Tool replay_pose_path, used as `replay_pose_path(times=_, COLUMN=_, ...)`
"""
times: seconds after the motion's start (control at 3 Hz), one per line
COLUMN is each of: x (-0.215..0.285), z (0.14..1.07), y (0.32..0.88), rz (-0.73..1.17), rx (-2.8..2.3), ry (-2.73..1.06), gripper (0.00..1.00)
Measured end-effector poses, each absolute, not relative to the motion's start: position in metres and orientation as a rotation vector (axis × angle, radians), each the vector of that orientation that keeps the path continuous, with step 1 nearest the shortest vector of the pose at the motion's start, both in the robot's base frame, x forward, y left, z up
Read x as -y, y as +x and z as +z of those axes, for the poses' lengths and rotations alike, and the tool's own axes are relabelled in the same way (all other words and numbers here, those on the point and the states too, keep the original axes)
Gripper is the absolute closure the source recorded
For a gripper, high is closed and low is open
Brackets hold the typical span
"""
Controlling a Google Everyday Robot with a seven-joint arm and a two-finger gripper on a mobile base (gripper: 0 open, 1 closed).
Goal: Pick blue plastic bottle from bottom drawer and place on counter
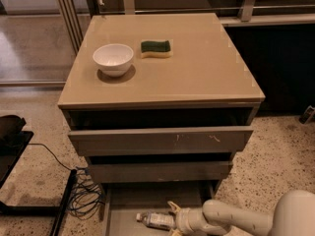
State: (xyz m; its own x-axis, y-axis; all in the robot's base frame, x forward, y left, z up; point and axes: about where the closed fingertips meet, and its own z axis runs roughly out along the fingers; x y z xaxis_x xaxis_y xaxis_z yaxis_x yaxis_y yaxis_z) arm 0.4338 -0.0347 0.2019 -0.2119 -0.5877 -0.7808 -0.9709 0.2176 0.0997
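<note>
The blue plastic bottle (153, 220) lies on its side on the grey floor of the pulled-out bottom drawer (142, 195), at the frame's bottom edge. My gripper (172, 220) comes in from the right on a beige arm, low in the drawer. It is open, with one fingertip (172, 207) above the bottle's right end and the other below it. The glossy beige counter (206, 73) tops the cabinet.
A white bowl (113, 58) and a green-and-yellow sponge (156, 48) sit on the counter's back left. The two upper drawers (157, 140) stand slightly pulled out above the gripper. Cables (83, 200) and a black stand (12, 141) lie on the floor at left.
</note>
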Motion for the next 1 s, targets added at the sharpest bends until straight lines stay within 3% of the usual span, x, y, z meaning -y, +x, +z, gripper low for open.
replay_pose_path(times=1.0, x=0.028, z=0.132, y=0.438, rz=0.663, rx=-1.911, ry=-1.444, gripper=0.0)
